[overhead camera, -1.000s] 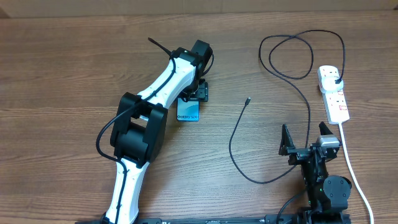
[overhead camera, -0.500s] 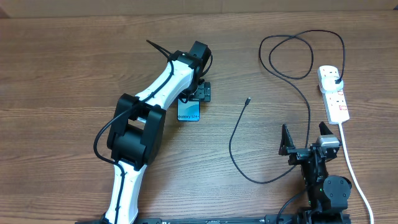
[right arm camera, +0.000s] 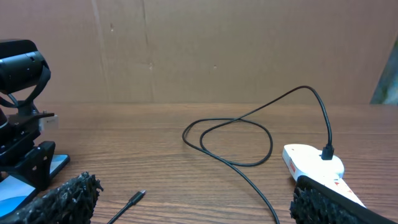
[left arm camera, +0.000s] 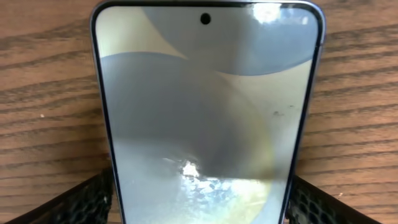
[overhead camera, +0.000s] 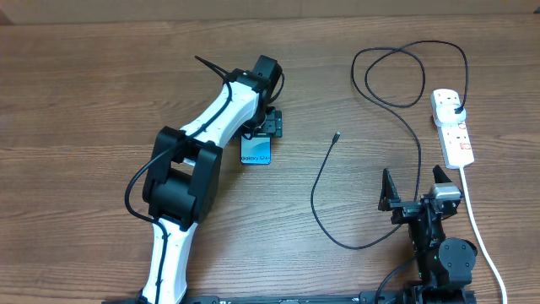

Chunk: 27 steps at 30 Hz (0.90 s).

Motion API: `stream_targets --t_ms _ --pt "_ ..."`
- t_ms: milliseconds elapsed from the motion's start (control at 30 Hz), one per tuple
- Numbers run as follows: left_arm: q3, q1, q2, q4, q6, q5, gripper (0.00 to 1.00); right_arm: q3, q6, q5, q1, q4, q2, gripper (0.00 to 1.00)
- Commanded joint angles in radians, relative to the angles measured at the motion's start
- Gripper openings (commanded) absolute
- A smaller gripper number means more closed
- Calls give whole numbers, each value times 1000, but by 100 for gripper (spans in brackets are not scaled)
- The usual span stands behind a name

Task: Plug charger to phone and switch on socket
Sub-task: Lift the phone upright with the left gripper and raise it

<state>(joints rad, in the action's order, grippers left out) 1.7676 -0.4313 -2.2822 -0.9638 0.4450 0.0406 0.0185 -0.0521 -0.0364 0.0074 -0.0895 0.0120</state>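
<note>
The right gripper's (overhead camera: 413, 181) jaws stand wide apart above the table (overhead camera: 101, 76), holding nothing. The left gripper's (overhead camera: 268, 128) fingers (left arm camera: 81, 199) flank the phone (left arm camera: 205, 112); whether they press on its edges cannot be told. The phone lies flat, with a glossy light-blue screen and "Galaxy S24" printed at its near end. The charger's (overhead camera: 314, 190) free tip lies right of the phone, and its plug sits in the socket (overhead camera: 453, 127). Since a second ago the left arm's elbow has shifted slightly left; the phone and cable are unmoved.
</note>
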Motion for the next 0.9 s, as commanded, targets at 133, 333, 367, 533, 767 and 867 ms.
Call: stream_targets --t_ms 133,333,367,533,767,867 --pt "-45 4 -47 -7 -3 -51 84 -11 -2 9 5 6 -5 100" --pt "-45 4 -47 -10 -3 -49 77 -11 -2 9 5 6 -5 100" --pt "-45 4 -47 -14 -3 -49 76 -11 -2 9 5 6 -5 100" --pt "-20 11 -46 -64 -3 -60 70 -11 -2 9 5 6 -5 100" --pt "74 31 -45 -175 31 -108 66 -11 -2 9 5 6 -5 100" --pt "116 36 -45 -233 31 -178 66 -11 -2 9 5 6 -5 100"
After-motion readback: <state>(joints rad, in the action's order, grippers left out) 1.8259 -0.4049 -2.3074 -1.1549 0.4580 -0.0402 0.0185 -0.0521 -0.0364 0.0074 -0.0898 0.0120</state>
